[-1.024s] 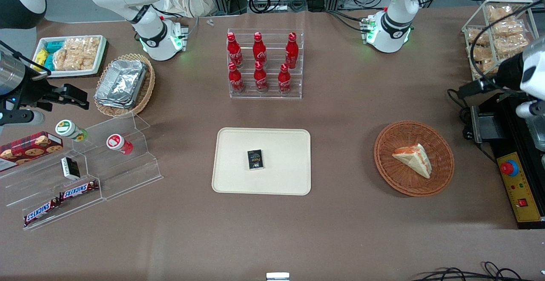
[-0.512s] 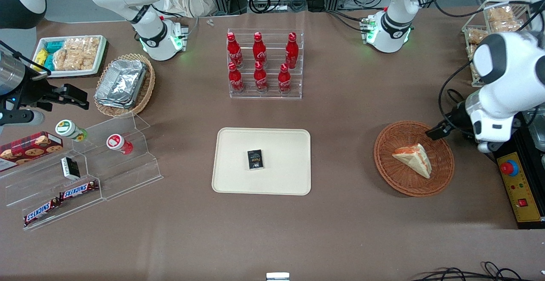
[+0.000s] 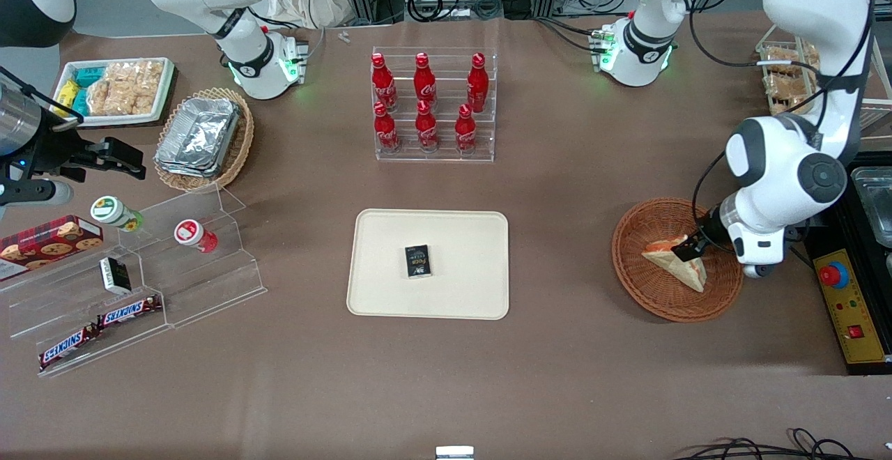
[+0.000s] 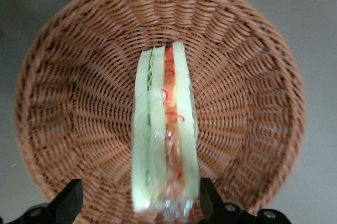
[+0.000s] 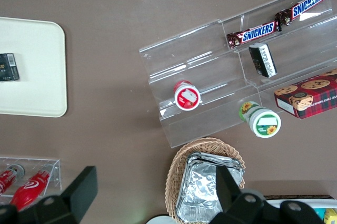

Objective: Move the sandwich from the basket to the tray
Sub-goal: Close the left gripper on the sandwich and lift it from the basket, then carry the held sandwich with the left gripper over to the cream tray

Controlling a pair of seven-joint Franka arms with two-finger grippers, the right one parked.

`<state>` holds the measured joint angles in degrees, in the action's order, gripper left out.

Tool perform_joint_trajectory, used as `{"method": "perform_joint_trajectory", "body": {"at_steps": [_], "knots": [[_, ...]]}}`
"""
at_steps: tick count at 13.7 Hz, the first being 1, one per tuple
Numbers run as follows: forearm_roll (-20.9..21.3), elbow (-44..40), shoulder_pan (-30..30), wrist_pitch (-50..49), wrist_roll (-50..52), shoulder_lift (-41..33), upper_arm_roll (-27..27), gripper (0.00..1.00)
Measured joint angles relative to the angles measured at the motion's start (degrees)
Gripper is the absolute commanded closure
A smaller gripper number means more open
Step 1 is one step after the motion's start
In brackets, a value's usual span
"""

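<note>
A: Where is the tool [image 4: 136, 208] found, and in what state?

B: It is seen over the basket [image 3: 651, 300], at the thick end of the sandwich [image 3: 670, 261]. In the wrist view its two fingers [image 4: 67, 203] are spread apart, one to each side of the wedge, with nothing gripped between them.

A: And the sandwich itself?

B: It lies in the basket [image 4: 58, 103], toward the working arm's end of the table [image 3: 571, 188]. In the wrist view, the sandwich [image 4: 164, 129] is shown edge-on, with bread, green and orange-red layers running lengthwise between the fingers.

A: Is the destination ready?

B: The tray [image 3: 460, 293] is set well apart from the basket, near the middle of the table. A small black box [image 3: 417, 261] rests on it, so part of the surface is taken.

A: What could be expected to go wrong?

B: Judged from this pose, the soft bread may be crushed if too much force is applied. If the grip is taken too near the end, the wedge could tilt or slip out during the lift. The woven rim might be caught by a finger and the basket dragged. At the tray, the sandwich could be set down on the box unless a bare area is chosen.
</note>
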<state>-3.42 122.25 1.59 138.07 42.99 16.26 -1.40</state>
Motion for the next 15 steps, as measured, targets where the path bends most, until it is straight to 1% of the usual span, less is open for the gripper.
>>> {"method": "perform_joint_trajectory", "body": {"at_steps": [1,2,3,4,5,6,7,10,12,13,15], "knots": [[0.0,0.52,-0.01,1.69,0.49,0.82,0.0,0.0],[0.0,0.74,-0.04,2.8,0.77,1.57,-0.02,0.03],[0.0,0.78,-0.17,3.84,1.1,2.29,-0.04,0.15],[0.0,0.78,-0.33,4.94,1.55,2.95,-0.04,0.33],[0.0,0.78,-0.49,6.04,2.13,3.57,-0.04,0.59],[0.0,0.78,-0.64,6.92,2.48,4.06,-0.04,0.91],[0.0,0.77,-0.78,7.53,2.66,4.38,-0.04,1.0],[0.0,-0.11,-1.02,8.44,2.74,3.97,-0.05,1.0],[0.0,-1.36,-1.12,5.71,2.74,1.07,-0.23,1.0],[0.0,-2.46,-1.27,0.69,2.71,-1.55,-0.63,1.0],[0.01,-6.04,-1.91,-12.12,2.7,-7.01,-3.15,1.0]]}}
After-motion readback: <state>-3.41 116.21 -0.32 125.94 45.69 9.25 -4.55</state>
